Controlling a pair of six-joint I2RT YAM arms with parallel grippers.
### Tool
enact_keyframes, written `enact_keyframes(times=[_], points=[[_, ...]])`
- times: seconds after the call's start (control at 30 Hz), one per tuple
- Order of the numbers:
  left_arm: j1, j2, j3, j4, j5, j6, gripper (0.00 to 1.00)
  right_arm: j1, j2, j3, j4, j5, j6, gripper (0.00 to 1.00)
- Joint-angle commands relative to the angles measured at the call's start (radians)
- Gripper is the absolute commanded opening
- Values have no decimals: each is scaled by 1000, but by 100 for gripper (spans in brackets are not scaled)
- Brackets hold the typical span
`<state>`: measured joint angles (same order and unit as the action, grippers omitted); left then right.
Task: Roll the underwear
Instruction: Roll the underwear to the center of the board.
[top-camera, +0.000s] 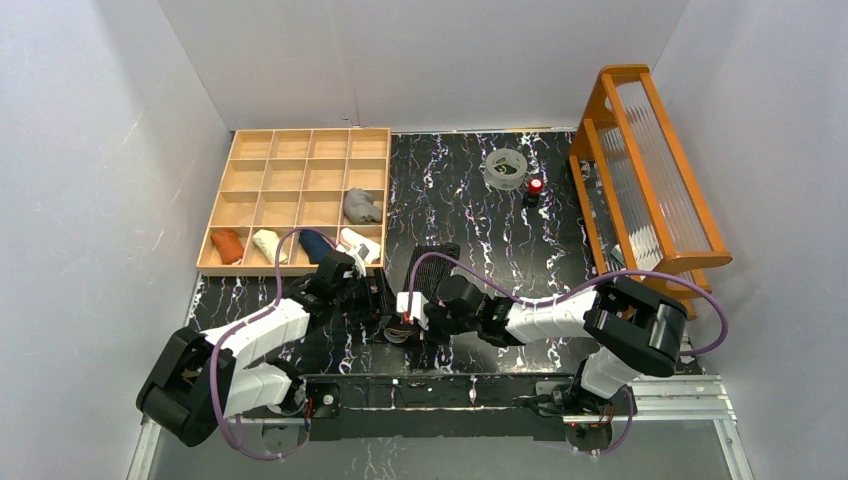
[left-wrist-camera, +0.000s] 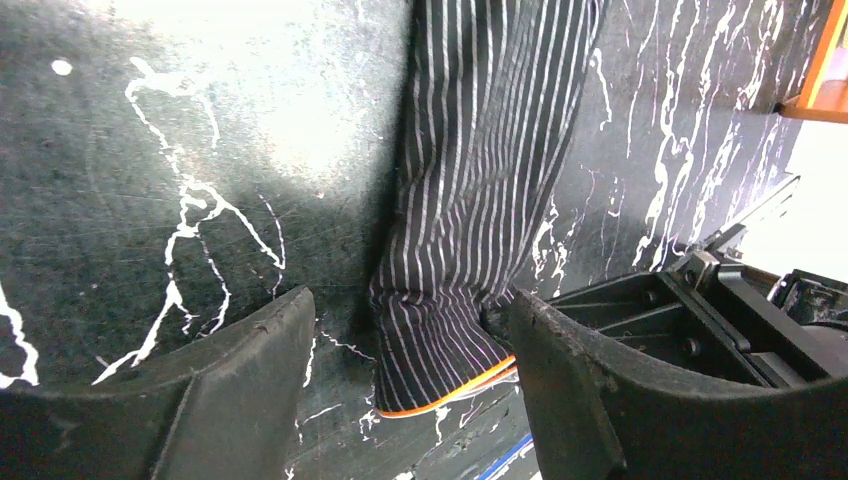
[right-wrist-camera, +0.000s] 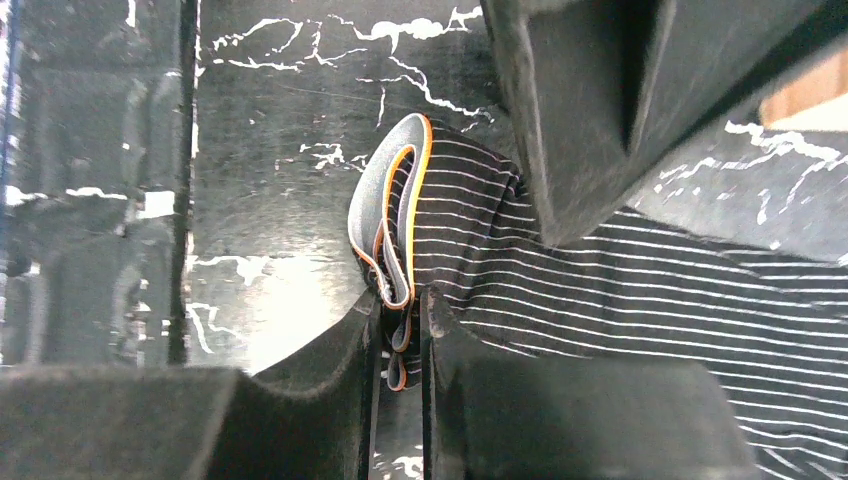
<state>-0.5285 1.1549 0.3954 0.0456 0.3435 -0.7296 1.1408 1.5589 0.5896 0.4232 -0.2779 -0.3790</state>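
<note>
Right gripper (right-wrist-camera: 398, 335) is pinching the striped underwear (right-wrist-camera: 620, 290) by its waistband.
Left gripper (left-wrist-camera: 400, 350) is straddling the cloth's end, fingers spread; both arms are reaching inward, low.

Two YAM arms, same look on both

From my seat the left arm (top-camera: 265, 330) and right arm (top-camera: 545, 315) are the same build: white shells on the long links, chunky rounded black housings at the joints. A lilac cable (top-camera: 660, 279) hangs in a loose loop off each one. The right wrist has a small white block (top-camera: 412, 303) with a bit of red under it. The fingers (left-wrist-camera: 230, 400) are thick matte dark-grey wedges with slightly scuffed edges. The wrist cam also catches a black bracket with a couple of screw heads (left-wrist-camera: 688, 346).
</note>
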Motion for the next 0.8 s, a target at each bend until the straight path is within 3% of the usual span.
enact_keyframes(times=[0.0, 0.17, 0.5, 0.77], points=[[-2, -29, 35, -100, -67, 22, 70, 2, -31, -41, 53, -20, 311, 1], [-2, -51, 32, -99, -91, 6, 71, -12, -31, -121, 208, -14, 508, 1], [-2, -124, 35, -102, -38, 1, 71, -98, 6, -193, 403, -93, 707, 1], [-2, -165, 16, -83, 26, -32, 71, -116, -43, -249, 371, 14, 856, 1]])
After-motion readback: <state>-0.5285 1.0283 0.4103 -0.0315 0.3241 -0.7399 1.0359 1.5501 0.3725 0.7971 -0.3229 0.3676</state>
